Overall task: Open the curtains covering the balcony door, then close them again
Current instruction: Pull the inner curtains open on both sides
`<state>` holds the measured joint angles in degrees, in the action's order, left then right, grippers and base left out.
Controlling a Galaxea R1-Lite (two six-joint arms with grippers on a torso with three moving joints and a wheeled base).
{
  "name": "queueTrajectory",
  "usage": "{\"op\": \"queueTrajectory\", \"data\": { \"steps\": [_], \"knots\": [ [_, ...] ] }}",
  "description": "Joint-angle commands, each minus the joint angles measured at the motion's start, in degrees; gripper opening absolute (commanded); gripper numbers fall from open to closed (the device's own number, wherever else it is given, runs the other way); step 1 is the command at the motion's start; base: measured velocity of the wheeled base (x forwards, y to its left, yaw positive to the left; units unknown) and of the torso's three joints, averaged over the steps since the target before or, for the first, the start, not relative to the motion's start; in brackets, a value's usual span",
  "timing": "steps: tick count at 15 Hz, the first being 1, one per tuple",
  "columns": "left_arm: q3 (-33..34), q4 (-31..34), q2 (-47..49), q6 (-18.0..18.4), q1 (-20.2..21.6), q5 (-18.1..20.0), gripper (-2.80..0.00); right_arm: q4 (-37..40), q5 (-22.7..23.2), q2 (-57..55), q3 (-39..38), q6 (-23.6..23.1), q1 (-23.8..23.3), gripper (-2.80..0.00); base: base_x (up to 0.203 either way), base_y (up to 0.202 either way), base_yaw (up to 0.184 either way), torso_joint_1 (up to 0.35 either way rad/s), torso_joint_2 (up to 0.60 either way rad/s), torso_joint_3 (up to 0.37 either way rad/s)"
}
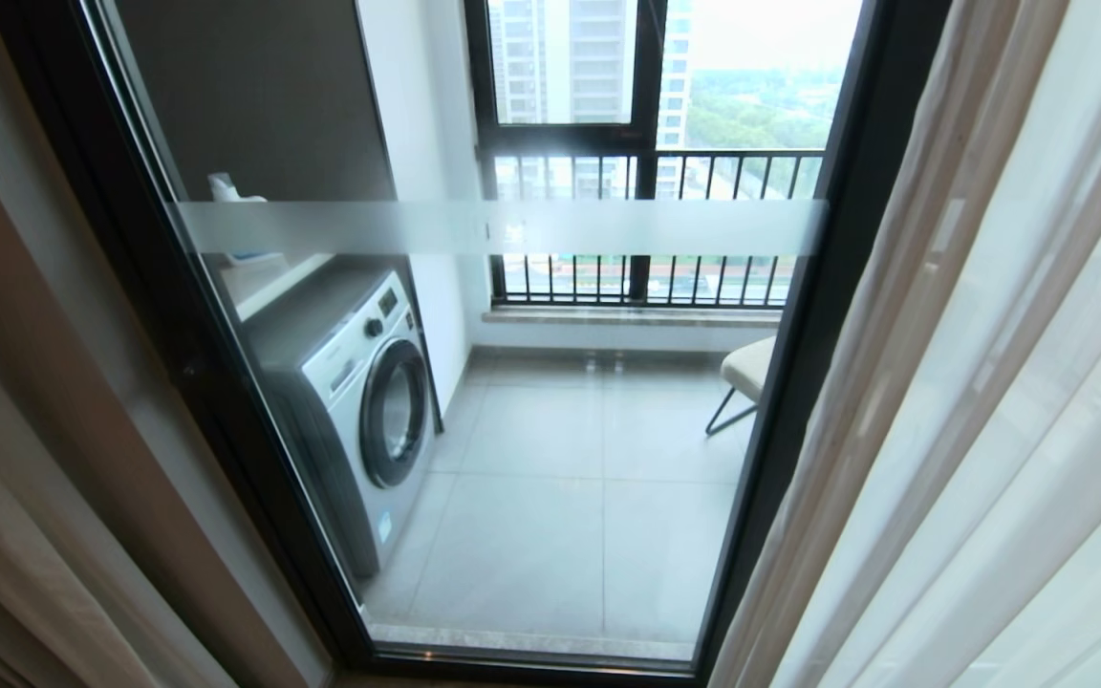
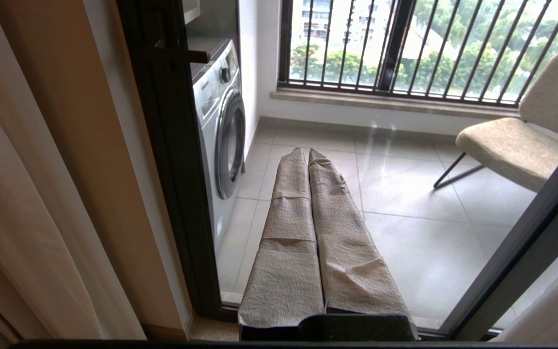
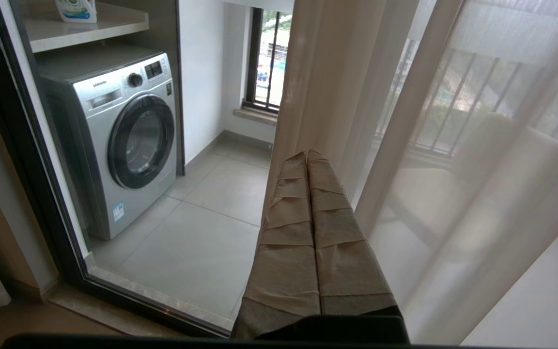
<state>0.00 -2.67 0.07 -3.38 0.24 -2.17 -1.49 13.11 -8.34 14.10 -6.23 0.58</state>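
Your right end effector (image 3: 308,157) has its two wrapped fingers pressed together with nothing between them, and in the right wrist view its tips sit at the edge of the cream-beige drape (image 3: 317,77), whether touching the fabric or just short of it you cannot tell. Your left end effector (image 2: 307,154) is likewise closed and empty, pointing at the glass of the balcony door (image 2: 172,160) in the centre of its frame, apart from any fabric.

In the head view, neither arm shows. The curtains hang on both sides: the sheer white layer (image 1: 1019,401) fills the right of the frame, another drape (image 1: 25,497) fills the lower left, and the door panel (image 1: 856,287) between them stands uncovered, with a washing machine (image 1: 359,401) and a chair (image 1: 751,368) beyond.

Judging from that gap, the opening looks partly or wholly done. Your next move calls for parting the right fingers and closing them on the drape's edge.
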Motion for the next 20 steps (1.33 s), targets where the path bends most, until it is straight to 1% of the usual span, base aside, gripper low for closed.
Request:
{"op": "queueTrajectory", "data": {
  "steps": [1, 4, 6, 7, 10, 13, 16, 20],
  "knots": [
    [0.0, -0.1, -0.1, 0.0, 0.0, 0.0, -2.80, -0.9, 0.7, -6.9, 3.3, 0.0, 0.7, -2.80, 0.000, 0.000, 0.000, 0.000, 0.00, 0.000],
    [0.0, -0.1, -0.1, 0.0, 0.0, 0.0, -2.80, -7.5, 2.3, -18.3, 8.0, -0.1, 2.2, -2.80, 0.000, 0.000, 0.000, 0.000, 0.00, 0.000],
    [0.0, -0.1, 0.0, 0.0, 0.0, 0.0, -2.80, -14.0, 2.6, -27.4, 11.0, -0.1, 2.6, -2.80, 0.000, 0.000, 0.000, 0.000, 0.00, 0.000],
    [0.0, -0.1, -0.1, 0.0, 0.0, 0.0, -2.80, -17.8, 2.7, -32.0, 12.5, -0.1, 2.7, 0.00, 0.000, 0.000, 0.000, 0.000, 0.00, 0.000],
    [0.0, -0.1, -0.1, -0.1, 0.0, 0.0, -2.80, -27.5, 2.8, -43.1, 17.0, -0.3, 2.8, 0.00, 0.000, 0.000, 0.000, 0.000, 0.00, 0.000],
    [0.0, -0.1, -0.1, 0.0, 0.0, 0.0, -2.80, -35.2, 2.8, -51.8, 21.8, -0.3, 2.9, 0.00, 0.000, 0.000, 0.000, 0.000, 0.00, 0.000],
    [0.0, -0.1, -0.1, 0.0, 0.0, 0.0, -2.80, -38.6, 2.6, -58.4, 26.5, -0.4, 2.9, 0.00, 0.000, 0.000, 0.000, 0.000, 0.00, 0.000],
    [0.0, -0.1, -0.1, -0.1, 0.0, 0.0, -2.80, -39.5, 2.5, -65.8, 32.6, -0.4, 2.9, 0.00, 0.000, 0.000, 0.000, 0.000, 0.00, 0.000]
  ]
}}
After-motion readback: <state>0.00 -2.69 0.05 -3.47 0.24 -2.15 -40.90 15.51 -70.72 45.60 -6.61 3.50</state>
